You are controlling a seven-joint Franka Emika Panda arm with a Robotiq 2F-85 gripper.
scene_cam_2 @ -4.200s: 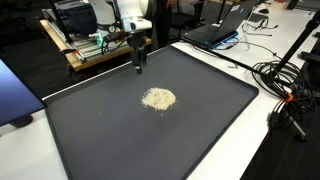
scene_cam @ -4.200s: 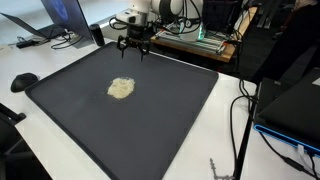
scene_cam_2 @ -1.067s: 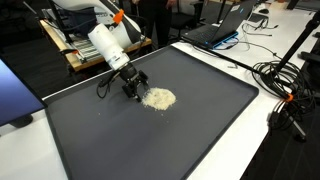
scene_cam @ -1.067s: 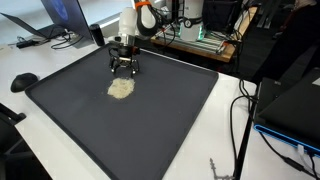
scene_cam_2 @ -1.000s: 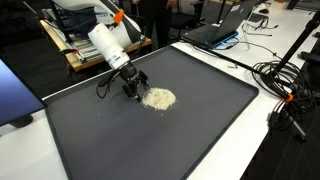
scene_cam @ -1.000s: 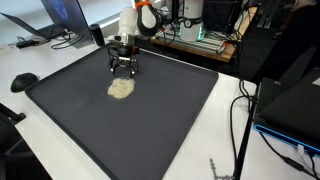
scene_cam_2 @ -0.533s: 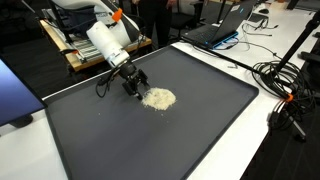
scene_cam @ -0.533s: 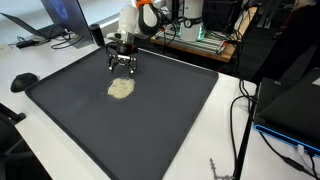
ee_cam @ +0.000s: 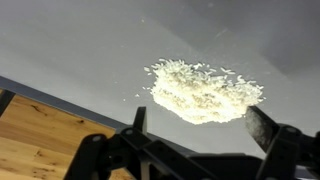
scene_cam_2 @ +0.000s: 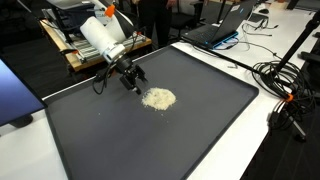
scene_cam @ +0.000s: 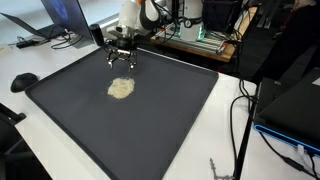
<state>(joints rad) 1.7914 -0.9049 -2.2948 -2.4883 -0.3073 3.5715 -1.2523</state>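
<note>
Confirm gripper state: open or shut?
Open. The gripper has its fingers wide apart in the wrist view, nothing clamped between them; the grain pile lies untouched on the mat.

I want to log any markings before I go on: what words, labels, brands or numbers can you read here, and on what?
No text can be read.
The mat, the grain pile and the gripper show no writing.
The laptop screen and the equipment behind the mat are too small and blurred to read.
</note>
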